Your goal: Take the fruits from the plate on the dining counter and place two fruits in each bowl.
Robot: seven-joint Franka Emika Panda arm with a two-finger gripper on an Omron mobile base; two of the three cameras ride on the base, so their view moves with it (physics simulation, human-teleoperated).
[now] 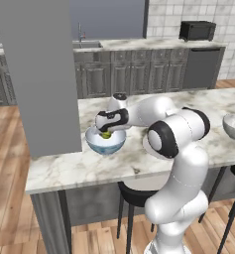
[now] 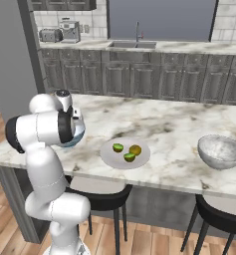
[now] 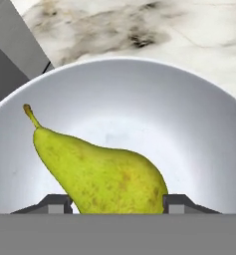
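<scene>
Right now the gripper (image 3: 117, 201) pinches the pear (image 3: 102, 172) by its fat end, a dark fingertip on either side, over the pale blue bowl (image 1: 105, 142) left of centre in the left base view. Its long axis slants to the hand view's upper left, stem leading. Let go, it may roll and knock the bowl wall. Three fruits wait on the plate (image 2: 109, 155).
</scene>
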